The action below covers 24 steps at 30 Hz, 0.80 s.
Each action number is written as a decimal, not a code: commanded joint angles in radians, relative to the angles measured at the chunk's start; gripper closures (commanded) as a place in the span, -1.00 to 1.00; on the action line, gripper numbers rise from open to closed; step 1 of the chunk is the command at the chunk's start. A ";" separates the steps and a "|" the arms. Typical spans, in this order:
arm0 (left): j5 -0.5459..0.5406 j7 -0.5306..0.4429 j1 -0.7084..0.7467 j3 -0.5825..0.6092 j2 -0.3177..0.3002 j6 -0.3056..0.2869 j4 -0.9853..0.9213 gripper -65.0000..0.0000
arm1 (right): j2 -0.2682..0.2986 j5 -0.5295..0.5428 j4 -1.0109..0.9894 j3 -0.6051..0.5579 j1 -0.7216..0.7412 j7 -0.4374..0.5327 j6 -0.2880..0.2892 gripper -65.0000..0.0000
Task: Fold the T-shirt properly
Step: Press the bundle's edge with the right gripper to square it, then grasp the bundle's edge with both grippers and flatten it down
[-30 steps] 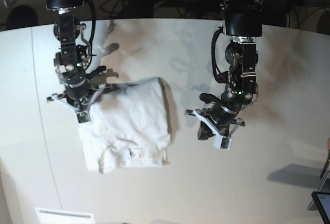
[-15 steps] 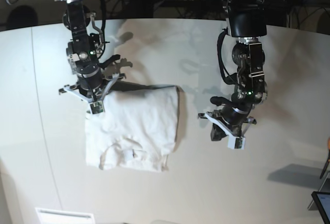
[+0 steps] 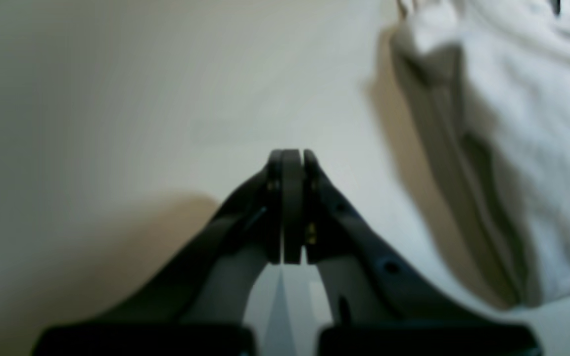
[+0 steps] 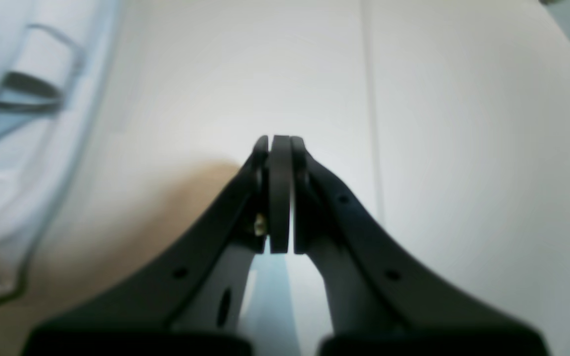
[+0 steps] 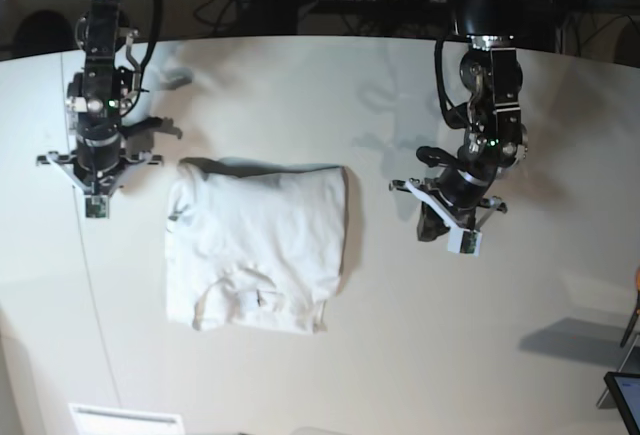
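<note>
Our right gripper (image 5: 97, 187), pressed together and empty, sits nearer: the T-shirt (image 5: 258, 247) lies at its four o'clock; left gripper (image 5: 455, 227), likewise together, is farther.

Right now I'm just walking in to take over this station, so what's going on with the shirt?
Neither arm holds anything. The plain white cotton T-shirt lies folded into a rough rectangle on the off-white tabletop. The right gripper hangs beside the shirt, fingers shut and empty. The left gripper sits apart on the other side, also shut and empty.
</note>
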 commanded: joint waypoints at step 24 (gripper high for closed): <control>-0.010 -0.291 -0.107 0.307 0.158 -0.071 -0.091 1.00 | -0.036 0.004 0.190 -0.384 0.016 0.023 0.046 1.00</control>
